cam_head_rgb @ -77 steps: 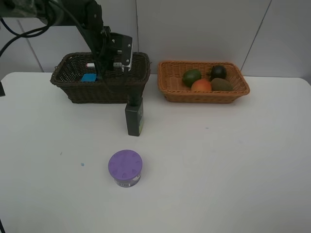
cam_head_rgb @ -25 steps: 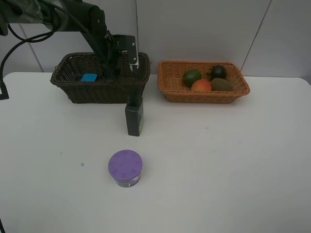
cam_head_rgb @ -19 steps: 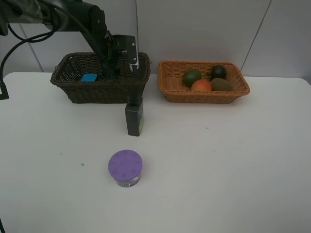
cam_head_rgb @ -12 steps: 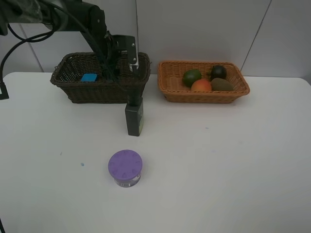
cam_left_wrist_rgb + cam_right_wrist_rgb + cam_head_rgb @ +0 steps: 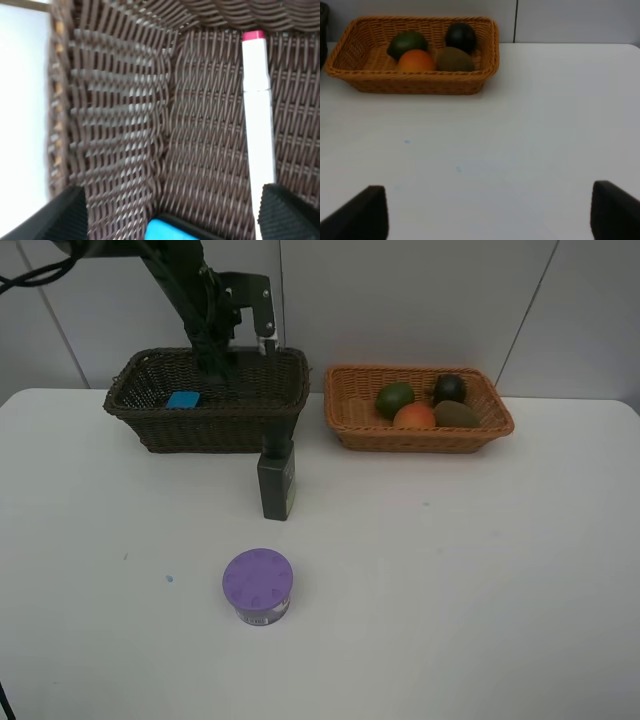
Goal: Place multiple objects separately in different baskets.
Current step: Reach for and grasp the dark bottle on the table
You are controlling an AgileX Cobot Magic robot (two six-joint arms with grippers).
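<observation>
My left gripper [image 5: 262, 340] is open and empty, raised above the back right of the dark brown basket [image 5: 150, 425]. In the left wrist view the gripper [image 5: 172, 202] looks down at the white red-capped marker [image 5: 258, 105] and the blue eraser [image 5: 172, 231] lying in the basket [image 5: 115, 110]. The eraser [image 5: 183, 399] also shows from above; the marker is hidden there. The dark green bottle [image 5: 276, 478] stands in front of that basket. The purple-lidded jar [image 5: 257, 585] stands nearer. The light orange basket [image 5: 350, 425] holds the lime [image 5: 395, 398], peach [image 5: 414, 416], mangosteen [image 5: 449, 388] and kiwi [image 5: 457, 414]. My right gripper [image 5: 487, 205] is open over the table.
The white table [image 5: 480, 570] reaches to a grey panelled wall behind both baskets. In the right wrist view the light orange basket [image 5: 350, 75] sits ahead and to the left, with its fruits inside.
My left gripper has lifted up out of the dark basket and now hangs above its rim. The marker stays in the basket. Bottle, jar and fruits have not moved.
</observation>
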